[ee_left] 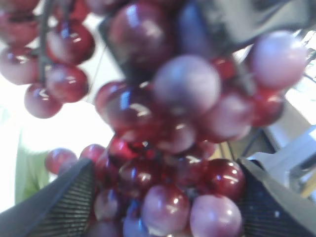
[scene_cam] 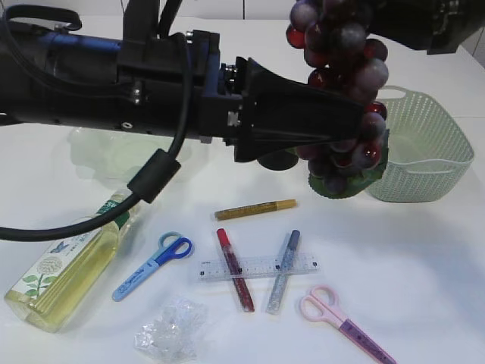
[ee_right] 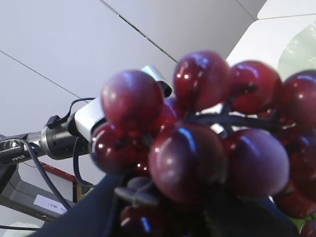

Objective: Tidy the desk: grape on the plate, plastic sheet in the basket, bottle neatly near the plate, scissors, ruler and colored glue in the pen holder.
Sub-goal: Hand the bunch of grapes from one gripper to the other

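i see the grape bunch (scene_cam: 341, 83) hanging high above the worktop (scene_cam: 424, 258), beside the basket (scene_cam: 424, 152). my left pincer (ee_left: 163, 197) stands wide open with the bunch's lower grapes between its fingers (ee_left: 54, 207), not clamped. the right pincer's fingers are hidden behind grapes in its wrist view, so i cannot tell its grip. the plate (scene_cam: 98, 155) is partly covered by my left arm.

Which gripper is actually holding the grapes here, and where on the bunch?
The right gripper holds the grape bunch at its top. The left gripper stands open around its lower part, apparently not gripping.
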`<act>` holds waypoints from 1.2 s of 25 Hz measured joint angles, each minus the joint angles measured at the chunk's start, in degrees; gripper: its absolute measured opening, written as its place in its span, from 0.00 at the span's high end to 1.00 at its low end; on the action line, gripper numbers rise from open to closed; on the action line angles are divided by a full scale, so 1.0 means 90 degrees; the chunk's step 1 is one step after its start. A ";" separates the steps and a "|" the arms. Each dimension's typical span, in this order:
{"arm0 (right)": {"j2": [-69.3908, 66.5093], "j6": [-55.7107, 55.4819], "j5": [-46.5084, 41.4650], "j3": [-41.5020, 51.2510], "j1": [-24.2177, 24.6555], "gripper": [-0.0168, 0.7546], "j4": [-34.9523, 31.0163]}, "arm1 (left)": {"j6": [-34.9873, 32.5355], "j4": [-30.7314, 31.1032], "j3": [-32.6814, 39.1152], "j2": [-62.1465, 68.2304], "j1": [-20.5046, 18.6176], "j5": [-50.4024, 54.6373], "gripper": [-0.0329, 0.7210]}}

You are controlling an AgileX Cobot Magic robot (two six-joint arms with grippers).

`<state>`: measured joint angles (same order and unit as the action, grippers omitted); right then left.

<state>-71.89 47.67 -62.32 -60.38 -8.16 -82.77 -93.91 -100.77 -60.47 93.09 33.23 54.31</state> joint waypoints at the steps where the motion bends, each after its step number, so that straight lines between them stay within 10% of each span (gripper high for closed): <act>1: 0.0000 0.0000 -0.0013 0.0000 0.0000 0.64 0.0000 | -0.0042 0.0000 -0.0010 0.0011 0.0000 -0.0028 0.11; 30: 0.0000 0.0139 -0.0023 0.0000 0.0000 0.64 0.0000 | 0.0028 0.0844 -0.0131 -0.0362 0.0064 -0.1244 0.11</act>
<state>-71.89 48.93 -62.52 -60.38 -8.16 -82.77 -93.66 -93.17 -61.65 89.83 33.80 43.11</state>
